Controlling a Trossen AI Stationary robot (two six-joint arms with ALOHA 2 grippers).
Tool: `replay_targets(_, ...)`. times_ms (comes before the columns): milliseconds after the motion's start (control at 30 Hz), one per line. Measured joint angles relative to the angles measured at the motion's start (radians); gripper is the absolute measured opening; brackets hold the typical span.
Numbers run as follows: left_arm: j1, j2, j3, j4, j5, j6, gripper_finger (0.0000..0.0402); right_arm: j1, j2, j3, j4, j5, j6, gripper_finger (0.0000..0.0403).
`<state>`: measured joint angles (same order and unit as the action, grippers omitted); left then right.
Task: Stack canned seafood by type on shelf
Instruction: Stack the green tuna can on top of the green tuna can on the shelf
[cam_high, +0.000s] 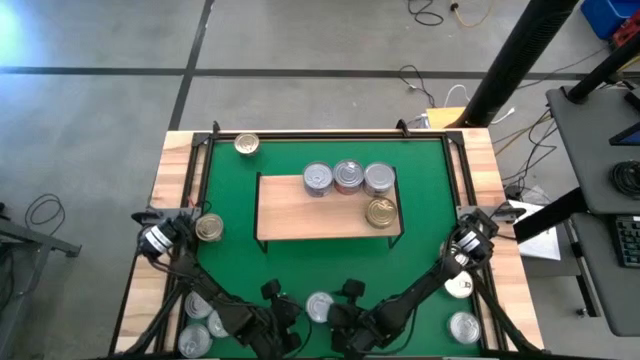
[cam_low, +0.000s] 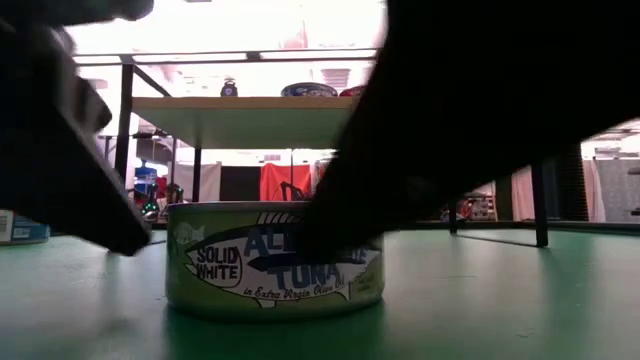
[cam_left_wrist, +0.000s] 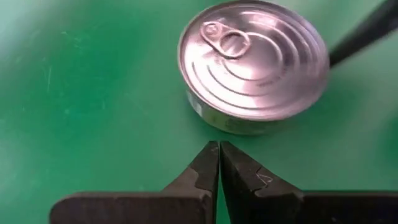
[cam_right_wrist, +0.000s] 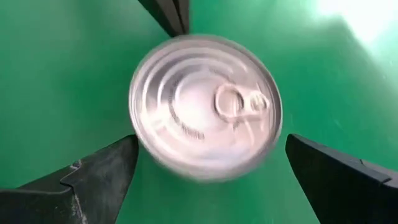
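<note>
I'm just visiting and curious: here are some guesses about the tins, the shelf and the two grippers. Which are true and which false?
1. Four tins sit on the shelf. True: three silver tins in a row and one gold tin.
2. The right gripper is open around a silver tin. True; its fingers stand on either side without touching it.
3. The left gripper is wide open. False: it is shut, pointing at that tin.
4. That tin lies on its side. False: it stands flat on the green mat, ring-pull up.
5. The shelf is bare. False: it carries tins.
</note>
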<state>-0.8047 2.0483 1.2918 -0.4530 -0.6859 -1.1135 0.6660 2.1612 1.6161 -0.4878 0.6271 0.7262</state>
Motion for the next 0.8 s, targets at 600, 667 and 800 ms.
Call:
replay_targets(600, 0.066, 0.037, -0.018, 0.11, 0.033, 0.133, 0.0, -0.085, -0.003, -0.023, 0.065, -0.096, -0.06, 0.04)
replay_targets(667, 0.066, 0.038, -0.018, 0.111, 0.03, 0.133, 0.0, -0.086, -0.003, -0.034, 0.082, -0.097, -0.057, 0.04)
replay_targets(800, 0.066, 0.038, -0.015, 0.092, 0.032, 0.136, 0.0, -0.086, -0.004, -0.053, 0.111, -0.097, -0.041, 0.04)
